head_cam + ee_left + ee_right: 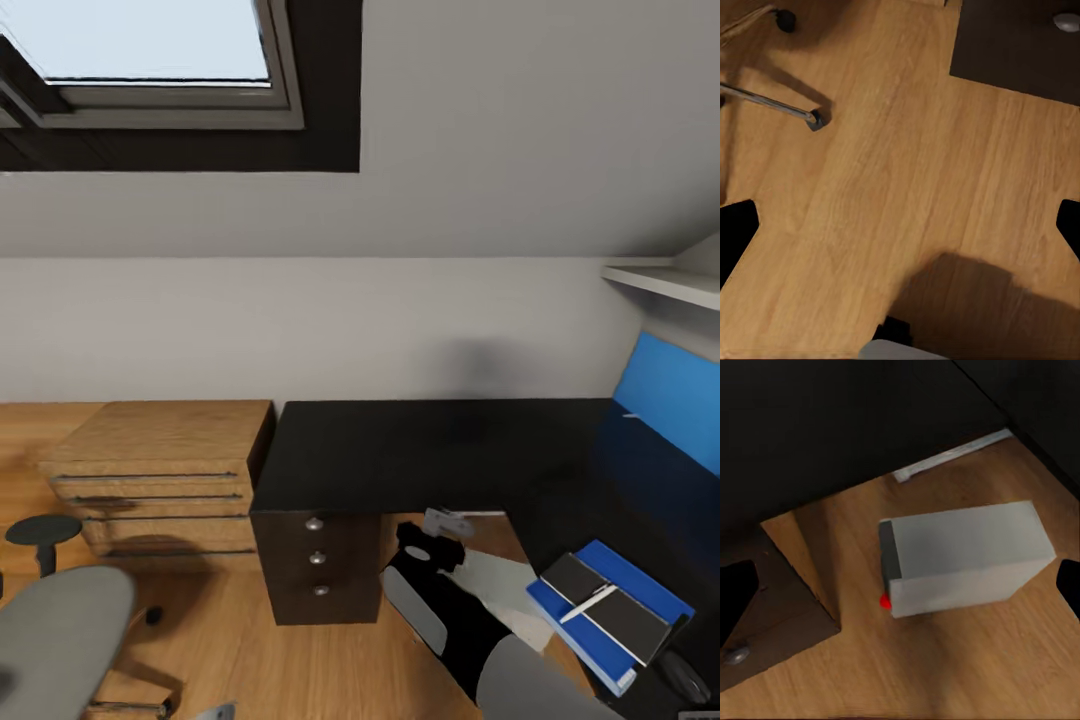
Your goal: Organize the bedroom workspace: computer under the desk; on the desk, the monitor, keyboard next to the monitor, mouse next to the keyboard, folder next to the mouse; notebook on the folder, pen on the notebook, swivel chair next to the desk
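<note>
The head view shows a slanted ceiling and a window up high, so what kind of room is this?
Probably an attic room set up as a home office: a black-topped desk with a blue back panel, a grey swivel chair on the wooden floor, and a skylight in the sloped ceiling.

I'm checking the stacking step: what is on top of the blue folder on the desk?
On the blue folder, at the desk's right end, lies a dark notebook with the white pen across it. The notebook covers the folder's middle, so anything beneath cannot be seen.
</note>
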You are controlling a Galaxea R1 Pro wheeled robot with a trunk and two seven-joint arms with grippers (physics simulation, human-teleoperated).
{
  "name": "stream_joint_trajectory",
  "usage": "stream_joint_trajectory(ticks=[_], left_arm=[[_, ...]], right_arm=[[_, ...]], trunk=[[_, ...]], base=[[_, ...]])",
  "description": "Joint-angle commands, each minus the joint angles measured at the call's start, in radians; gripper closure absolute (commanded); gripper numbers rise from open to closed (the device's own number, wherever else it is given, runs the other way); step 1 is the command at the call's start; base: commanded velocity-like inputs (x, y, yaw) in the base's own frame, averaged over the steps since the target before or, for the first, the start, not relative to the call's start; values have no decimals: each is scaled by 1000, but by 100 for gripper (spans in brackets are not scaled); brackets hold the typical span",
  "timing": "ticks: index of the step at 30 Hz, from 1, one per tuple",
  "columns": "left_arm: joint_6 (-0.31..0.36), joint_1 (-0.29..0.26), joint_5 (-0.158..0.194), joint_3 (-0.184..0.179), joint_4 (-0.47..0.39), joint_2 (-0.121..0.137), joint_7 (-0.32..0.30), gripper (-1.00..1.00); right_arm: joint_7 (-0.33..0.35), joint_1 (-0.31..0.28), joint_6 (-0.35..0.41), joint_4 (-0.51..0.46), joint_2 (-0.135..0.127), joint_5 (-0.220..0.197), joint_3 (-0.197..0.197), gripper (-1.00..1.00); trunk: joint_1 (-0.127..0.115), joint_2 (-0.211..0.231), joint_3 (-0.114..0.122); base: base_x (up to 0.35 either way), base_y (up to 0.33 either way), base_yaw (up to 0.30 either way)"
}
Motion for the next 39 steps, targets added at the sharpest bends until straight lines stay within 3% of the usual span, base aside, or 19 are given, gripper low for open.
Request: stream_joint_trajectory(ticks=[1,3,6,9,12,16,26,33,39], left_arm=[[-3,-1,9,-8,-1,1,6,-100],[-2,-1,10,-8,-1,2,6,-100],[0,-2,10,-5,-1,2,7,-100],[-2,-1,8,-3,-2,2,8,-100],[-5,-1,10,-2,-1,3,8,-100],[-7,-1,14,-3,46,4,8,-100],[-6,-1,18,-2,134,-4,6,-100],[-7,-1,19,-1,135,-9,6,-100],[-6,-1,20,2,136,-10,6,-100]], right_arm=[[6,-2,-21,18,6,-2,16,-100],[46,-2,-73,53,17,-2,32,-100],[175,-2,-192,171,38,-4,74,-100],[285,-2,-289,357,57,-5,105,-100],[462,-1,-426,614,57,-6,118,-100],[609,44,-476,768,57,-5,116,-100],[699,127,-491,797,26,-2,119,-100],[704,129,-539,797,26,-6,120,-100],[704,132,-572,798,27,-10,119,-100]], trunk=[[0,-3,-2],[0,-3,-2],[0,-3,-2],[0,-3,-2],[0,-3,-2],[0,-3,-2],[0,-3,-3],[0,-3,-3],[0,-3,1]], base=[[-248,211,272],[-262,193,272],[-305,88,272],[-242,24,272],[-77,6,131],[-18,1,31],[-1,0,2],[-3,0,0],[-299,0,117]])
